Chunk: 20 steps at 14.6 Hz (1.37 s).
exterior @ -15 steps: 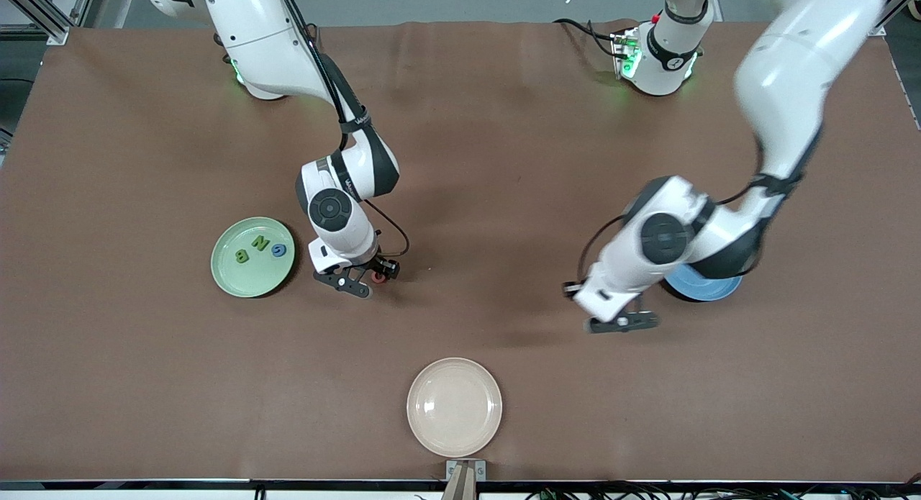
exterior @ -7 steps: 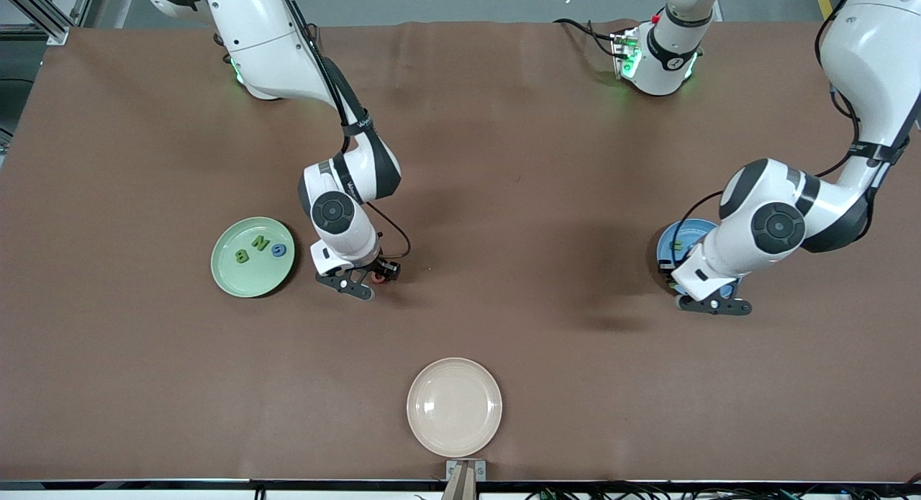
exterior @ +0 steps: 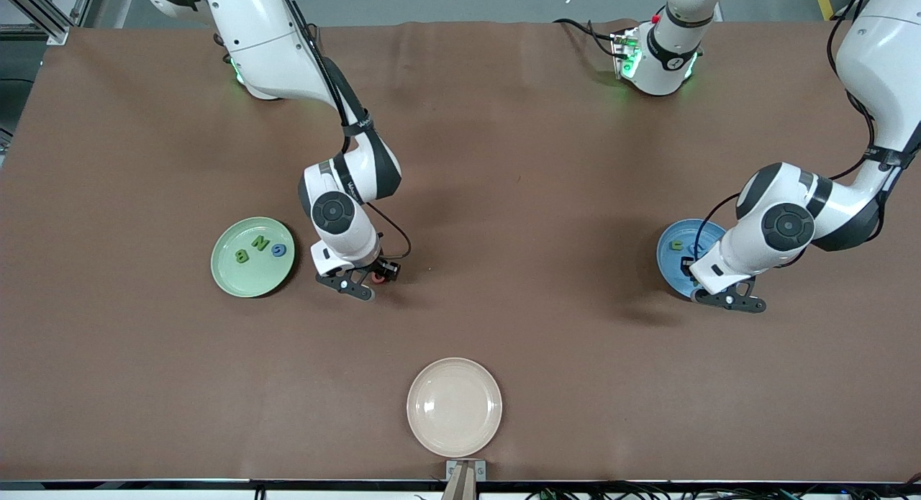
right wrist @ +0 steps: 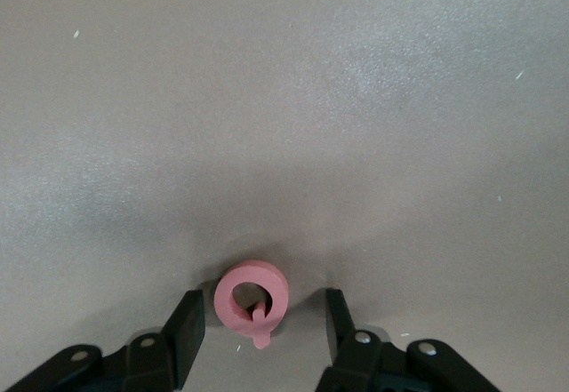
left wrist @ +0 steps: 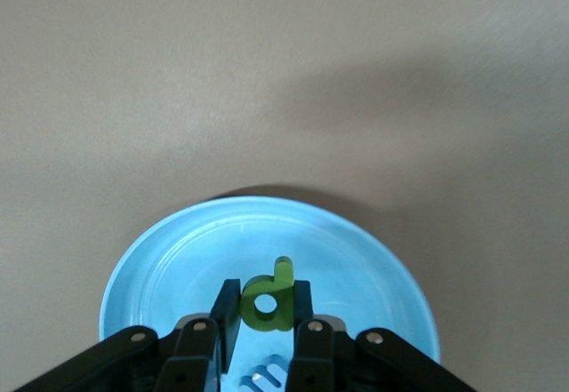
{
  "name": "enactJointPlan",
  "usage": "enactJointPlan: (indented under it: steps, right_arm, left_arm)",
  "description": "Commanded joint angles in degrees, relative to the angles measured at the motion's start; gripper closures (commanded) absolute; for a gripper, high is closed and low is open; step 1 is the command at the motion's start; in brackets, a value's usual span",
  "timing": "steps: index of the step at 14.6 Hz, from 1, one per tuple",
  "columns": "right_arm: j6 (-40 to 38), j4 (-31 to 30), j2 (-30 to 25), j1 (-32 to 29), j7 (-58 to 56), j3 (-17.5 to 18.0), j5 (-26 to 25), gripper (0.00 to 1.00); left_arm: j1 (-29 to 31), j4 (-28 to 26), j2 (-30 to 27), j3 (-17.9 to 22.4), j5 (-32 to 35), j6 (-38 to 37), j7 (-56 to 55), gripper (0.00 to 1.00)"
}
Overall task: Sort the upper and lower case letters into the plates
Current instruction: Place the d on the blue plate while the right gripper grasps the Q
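We see the left gripper [left wrist: 264,321] over the bright blue round plastic plate [left wrist: 178,259], pinching a green chunky lowercase "d" [left wrist: 268,297] upright between its fingers, stem up. The right gripper [right wrist: 260,325] sits low at the brown table [exterior: 504,162], fingers spread around a red ring-shaped letter Q [right wrist: 252,299] lying flat, tail toward the wrist, beside the pale green round plate [exterior: 230,277]. Bare cloth lies all around it.

Pale green plate [exterior: 229,275] holding green B [exterior: 242,255], green N [exterior: 260,244], blue letter [exterior: 279,251], red Q [right wrist: 252,300] flat on table beside it, blue plate [left wrist: 160,272] under green d [left wrist: 268,299] pinched upright, more letters lying in it
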Motion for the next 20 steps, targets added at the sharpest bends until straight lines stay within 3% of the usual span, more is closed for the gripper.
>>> enactJointPlan:
  steps: [1,5,7,9,12,14,16,19,20]
  right_arm:
    - [0.2,0.7,0.6,0.6,0.6,-0.4,1.2,0.41]
    - [0.2,0.7,0.7,0.6,0.5,-0.4,1.2,0.42]
    - [0.2,0.7,0.7,0.5,0.5,-0.4,1.2,0.47]
    - [0.2,0.7,1.0,0.3,0.5,-0.4,1.2,0.61]
    - [0.1,0.7,1.0,0.0,0.5,-0.4,1.2,0.9]
    - [-0.4,1.1,0.8,-0.3,0.4,-0.4,1.2,0.97]
    - [-1.5,1.3,0.2,-1.2,-0.2,-0.5,1.2,0.99]
    - [-8.9,2.5,-2.3,-3.8,-1.1,-1.0,0.5,0.99]
    - [-11.6,2.1,-3.9,-5.2,-3.5,-1.0,0.4,1.0]
  left_arm:
    - [2.0,-1.3,1.0,-0.4,3.0,1.1,1.5,0.85]
    - [2.2,-1.3,2.6,0.6,5.3,1.6,2.0,0.85]
    - [2.2,-1.7,3.0,0.9,5.3,2.0,2.1,0.85]
    - [2.2,-2.0,3.1,0.9,5.3,2.0,2.0,0.85]
    - [2.3,-2.5,3.1,1.2,5.3,2.1,2.0,0.84]
    - [2.3,-2.6,3.1,1.2,5.3,2.4,2.0,0.83]
    - [2.3,-2.6,2.9,1.2,5.3,2.4,2.2,0.7]
    - [2.4,-2.5,2.0,1.0,5.3,2.3,3.2,0.06]
    - [2.5,-2.5,1.0,0.9,4.7,2.1,4.8,0.0]
